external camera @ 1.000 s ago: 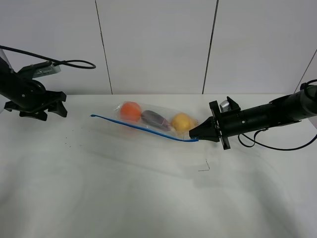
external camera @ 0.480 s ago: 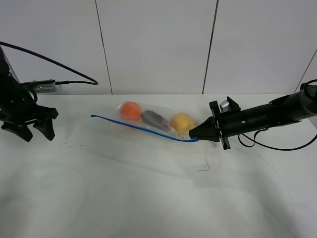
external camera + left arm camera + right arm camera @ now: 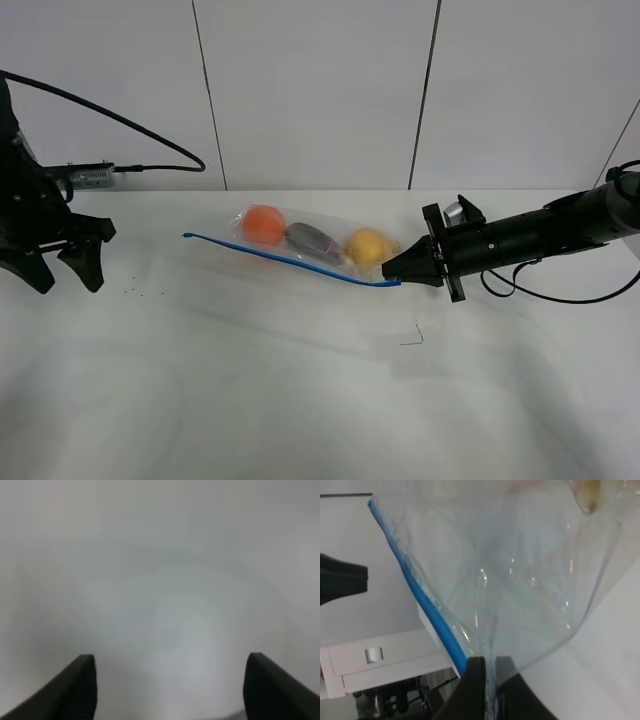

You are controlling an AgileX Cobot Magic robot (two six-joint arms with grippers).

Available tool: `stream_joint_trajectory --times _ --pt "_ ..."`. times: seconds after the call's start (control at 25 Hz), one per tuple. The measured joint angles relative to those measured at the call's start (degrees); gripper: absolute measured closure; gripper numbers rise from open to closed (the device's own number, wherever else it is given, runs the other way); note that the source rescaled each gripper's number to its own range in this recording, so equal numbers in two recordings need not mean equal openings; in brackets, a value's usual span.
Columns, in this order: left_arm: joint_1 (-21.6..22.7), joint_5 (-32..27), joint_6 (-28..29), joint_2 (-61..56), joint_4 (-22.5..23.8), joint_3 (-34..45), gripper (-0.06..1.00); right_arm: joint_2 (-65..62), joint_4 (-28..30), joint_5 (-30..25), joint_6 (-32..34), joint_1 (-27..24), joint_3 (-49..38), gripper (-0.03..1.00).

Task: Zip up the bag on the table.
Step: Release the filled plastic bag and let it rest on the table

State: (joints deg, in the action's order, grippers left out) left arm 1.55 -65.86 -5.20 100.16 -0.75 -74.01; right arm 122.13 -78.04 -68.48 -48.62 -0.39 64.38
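— What are the grippers doing?
— My right gripper is pinching the bag's right end, by the blue zipper. My left gripper hangs spread at the far left, well apart from it.
— And the bag?
— It's lying across the middle of the table, toward the far edge.

The table and bag are viewed from high up, facing the wall. The bag's zipper corner, shared with that view, is seen very close from the right wrist. A blurred white surface is seen from the left wrist, well away from the bag.
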Motion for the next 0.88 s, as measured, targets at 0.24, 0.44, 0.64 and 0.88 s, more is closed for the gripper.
stream_joint_trajectory --times 0.24,0.44,0.64,0.88 --pt "0.0 -0.6 0.0 -8.8 0.4 4.9 -0.01 0.0 0.0 -0.2 0.0 0.0 0.0 0.97" --pt "0.0 -0.6 0.0 -23.1 0.7 14.2 -0.01 0.0 0.0 -0.2 0.0 0.0 0.0 0.97" --pt "0.0 -0.4 0.0 -39.4 0.4 26.9 -0.01 0.0 0.0 -0.2 0.0 0.0 0.0 0.97" --pt "0.0 5.8 0.0 -59.2 0.4 40.8 -0.01 0.0 0.0 -0.2 0.0 0.0 0.0 0.97"
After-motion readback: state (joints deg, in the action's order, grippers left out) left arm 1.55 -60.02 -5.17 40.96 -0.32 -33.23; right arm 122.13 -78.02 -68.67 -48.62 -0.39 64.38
